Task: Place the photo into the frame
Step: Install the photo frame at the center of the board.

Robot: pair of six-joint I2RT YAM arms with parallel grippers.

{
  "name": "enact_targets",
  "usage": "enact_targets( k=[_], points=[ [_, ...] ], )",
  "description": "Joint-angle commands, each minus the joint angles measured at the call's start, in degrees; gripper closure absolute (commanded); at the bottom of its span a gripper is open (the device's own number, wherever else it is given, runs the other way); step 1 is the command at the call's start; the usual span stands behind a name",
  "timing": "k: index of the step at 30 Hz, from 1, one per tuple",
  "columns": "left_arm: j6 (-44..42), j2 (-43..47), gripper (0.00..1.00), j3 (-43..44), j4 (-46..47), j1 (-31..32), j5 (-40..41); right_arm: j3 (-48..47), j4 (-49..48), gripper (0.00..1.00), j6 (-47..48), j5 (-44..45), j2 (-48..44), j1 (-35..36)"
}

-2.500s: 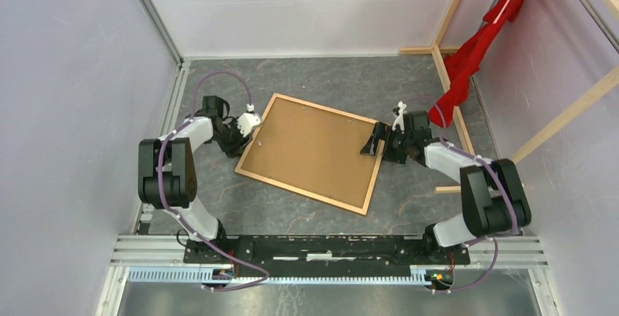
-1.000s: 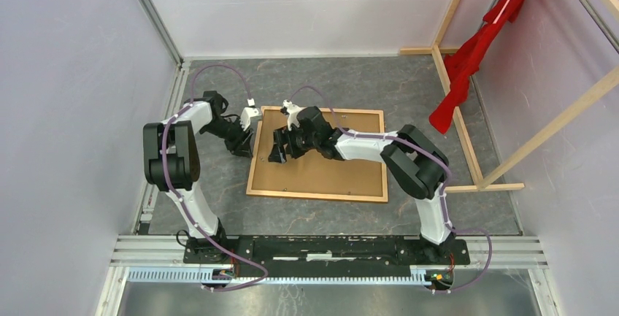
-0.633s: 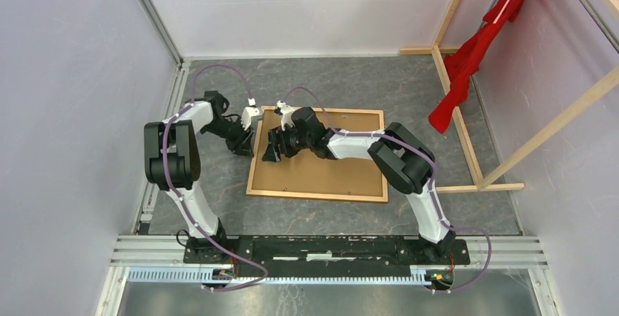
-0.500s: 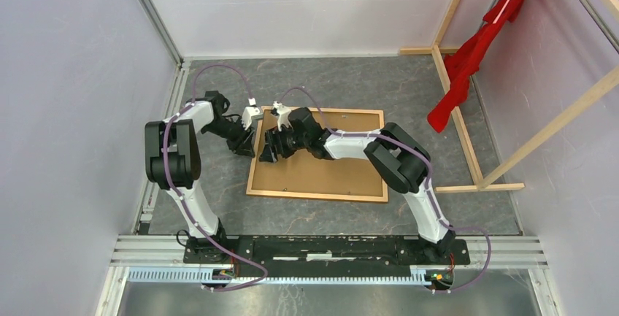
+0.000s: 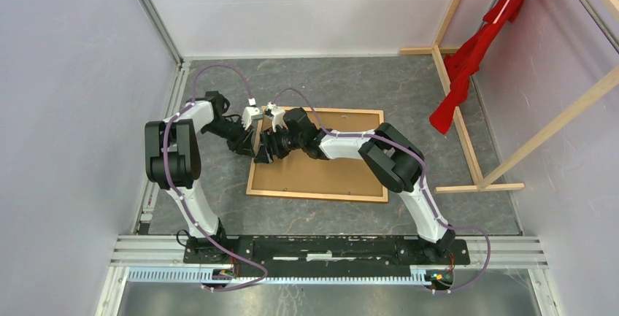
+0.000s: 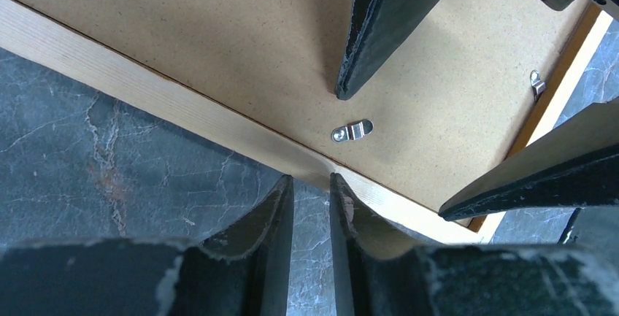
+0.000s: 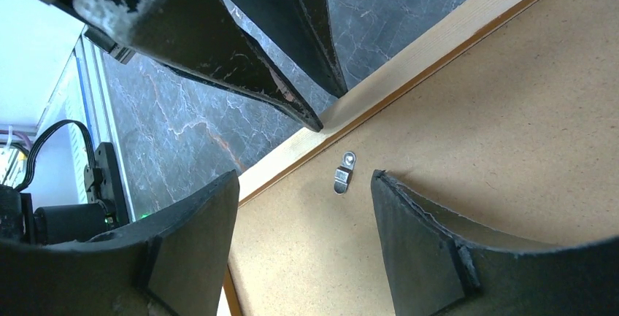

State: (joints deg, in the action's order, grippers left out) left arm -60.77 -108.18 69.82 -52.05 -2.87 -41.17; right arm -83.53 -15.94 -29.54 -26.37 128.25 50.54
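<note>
The frame (image 5: 321, 195) lies face down on the table, with its brown backing board (image 5: 336, 166) up. The photo is hidden. My left gripper (image 5: 252, 139) is at the frame's left edge. In the left wrist view (image 6: 312, 179) its jaws are nearly closed, hold nothing, and the tips touch the pale frame rail (image 6: 146, 86). My right gripper (image 5: 264, 154) is open over the board just inside that edge. In the right wrist view (image 7: 305, 177) it is open around a small metal clip (image 7: 344, 171), which also shows in the left wrist view (image 6: 352, 131).
A red cloth (image 5: 474, 53) hangs on pale wooden beams (image 5: 456, 115) at the back right. An aluminium rail (image 5: 171, 104) and the wall run close behind the left arm. The two grippers are almost touching at the frame's left edge.
The frame has turned square to the table. My right arm has swung from the frame's right edge across the board to its left edge. The left gripper has stayed at the left edge.
</note>
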Motion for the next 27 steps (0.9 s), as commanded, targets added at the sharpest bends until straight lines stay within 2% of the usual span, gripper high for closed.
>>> enact_targets(
  k=[1,27],
  points=[
    [0.09,-1.33,0.71,0.23,1.52,0.41,1.11,-1.37,0.28,0.27,1.10,-1.49,1.50,1.23],
    [0.23,-0.88,0.76,-0.30,1.89,0.41,2.43,1.88,-3.58,0.31,-2.69,-3.69,1.42,2.79]
  ],
)
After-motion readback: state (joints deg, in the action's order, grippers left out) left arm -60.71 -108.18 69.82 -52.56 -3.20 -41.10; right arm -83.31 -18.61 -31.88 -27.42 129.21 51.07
